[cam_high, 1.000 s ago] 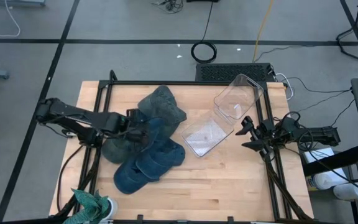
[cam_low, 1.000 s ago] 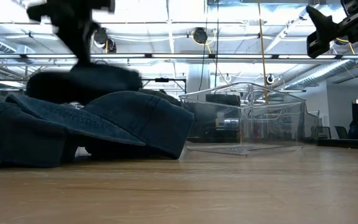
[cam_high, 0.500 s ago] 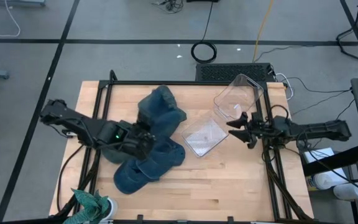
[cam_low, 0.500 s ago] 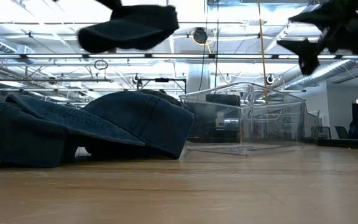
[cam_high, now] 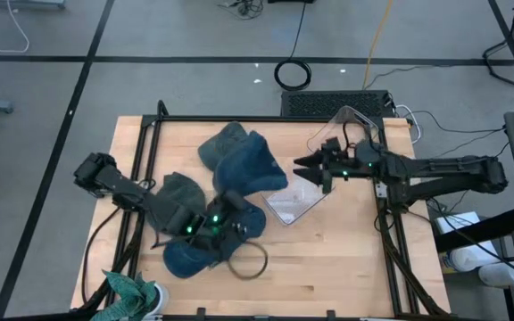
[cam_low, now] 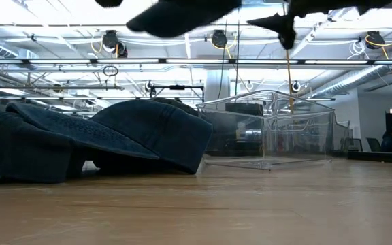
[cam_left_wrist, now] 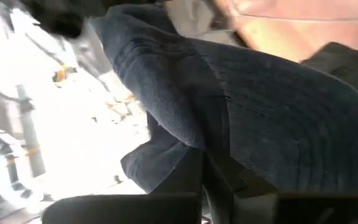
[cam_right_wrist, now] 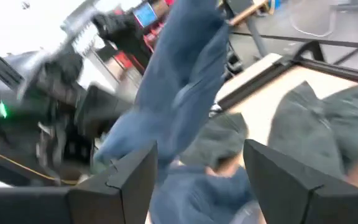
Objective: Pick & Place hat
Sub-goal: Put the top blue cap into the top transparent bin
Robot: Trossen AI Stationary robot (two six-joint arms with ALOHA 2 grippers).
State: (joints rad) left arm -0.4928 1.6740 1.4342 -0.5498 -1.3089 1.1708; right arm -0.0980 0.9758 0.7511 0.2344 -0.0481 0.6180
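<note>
Hat aloft between two arms, handover or drop pending

The left gripper (cam_high: 224, 207) has its jaws clamped on the hat (cam_high: 250, 168), gripping it low at one edge so that the cloth hangs lifted above the middle of the desk (cam_high: 346, 267), near the far edge; the right gripper (cam_high: 309, 168) has its jaws apart and points at the hat from the bin (cam_high: 342, 143) side, not yet touching it. The likely trouble is the thin edge grip: the hat could slip free and fall back onto the pile of other hats (cam_high: 205, 241) below. If the right jaws close on loose cloth only, the hat may sag or tear away, or its brim may catch the bin's wall and tip the bin.
</note>
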